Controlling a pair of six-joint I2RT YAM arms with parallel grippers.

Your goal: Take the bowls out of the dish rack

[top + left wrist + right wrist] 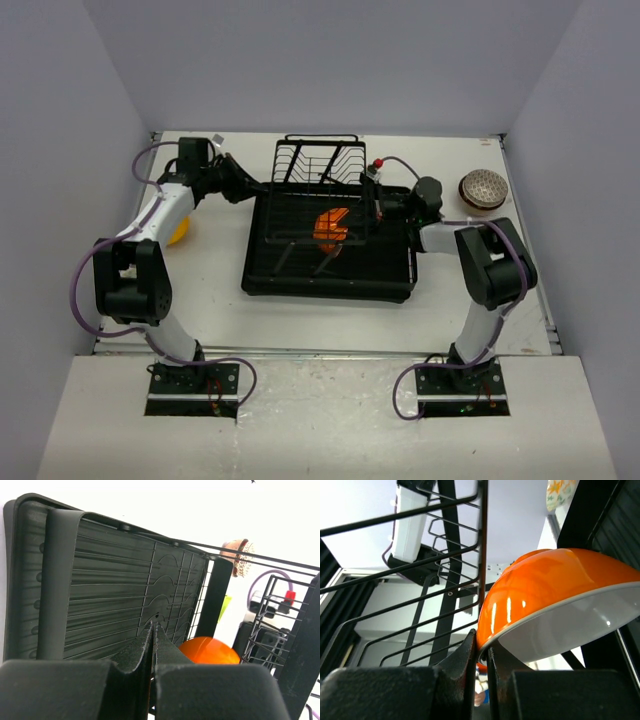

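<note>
Left arm (128,280): black-and-white jointed arm, elbow folded low near its base, forearm angled up and away, wrist turned toward the right.
Left gripper (152,632): black two-finger gripper, jaws pressed flat together, nothing between them.
Right arm (492,262): black-and-white jointed arm, elbow raised on the outer side, forearm reaching inward to the left.
Right gripper (482,647): black two-finger gripper, jaws nearly together, pinching the thin rim of a glossy orange bowl (545,590), white inside.
</note>
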